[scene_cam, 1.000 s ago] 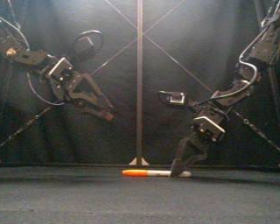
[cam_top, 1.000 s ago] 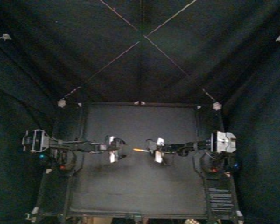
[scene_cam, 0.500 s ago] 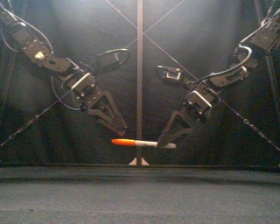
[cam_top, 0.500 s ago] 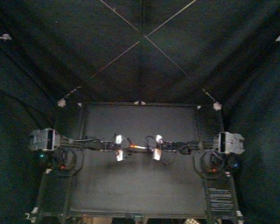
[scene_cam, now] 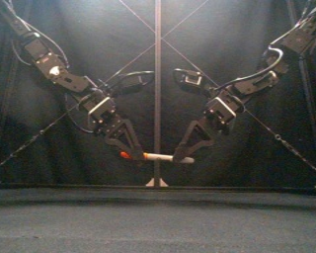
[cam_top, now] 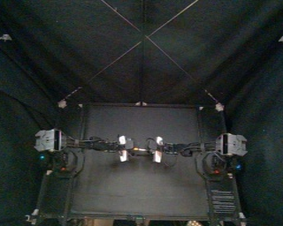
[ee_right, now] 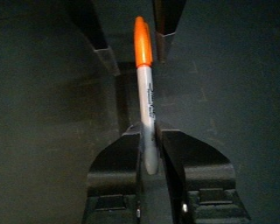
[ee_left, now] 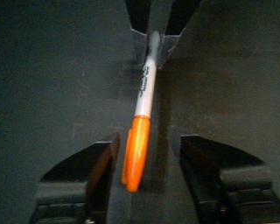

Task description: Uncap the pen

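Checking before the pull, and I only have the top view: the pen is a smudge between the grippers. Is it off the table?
Observer: Yes. In the front view the pen hangs level in the air, clear of the table.
Operator: Who has it?
Observer: Right gripper is shut on its white end.
Operator: Left on the cap?
Observer: Not yet. Left gripper is open, with a jaw on either side of the orange cap.

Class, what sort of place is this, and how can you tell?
Probably a robotics test booth: black curtains enclose a small black table, and a robot's left pincer and right pincer meet at an orange-capped white marker pen above it.
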`<act>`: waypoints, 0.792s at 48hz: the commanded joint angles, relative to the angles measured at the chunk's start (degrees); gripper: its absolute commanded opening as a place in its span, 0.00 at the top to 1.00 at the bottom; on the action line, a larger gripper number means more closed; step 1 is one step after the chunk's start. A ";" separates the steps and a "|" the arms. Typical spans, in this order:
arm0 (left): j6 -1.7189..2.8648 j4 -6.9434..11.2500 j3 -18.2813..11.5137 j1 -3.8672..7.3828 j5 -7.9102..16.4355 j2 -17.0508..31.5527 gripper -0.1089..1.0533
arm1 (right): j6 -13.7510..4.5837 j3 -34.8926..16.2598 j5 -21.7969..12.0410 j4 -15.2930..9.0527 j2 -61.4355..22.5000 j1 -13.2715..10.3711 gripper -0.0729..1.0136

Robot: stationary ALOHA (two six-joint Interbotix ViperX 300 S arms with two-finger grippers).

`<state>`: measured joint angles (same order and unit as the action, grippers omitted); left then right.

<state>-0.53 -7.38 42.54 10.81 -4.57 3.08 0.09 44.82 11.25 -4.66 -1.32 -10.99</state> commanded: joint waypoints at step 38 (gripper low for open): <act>0.18 -4.75 12.48 0.97 0.53 -14.94 0.55 | -0.70 16.35 4.48 1.32 19.95 -1.23 0.48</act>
<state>-0.35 -11.87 54.84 11.69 -3.52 -10.02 -0.62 61.17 14.15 -3.60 17.14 -12.04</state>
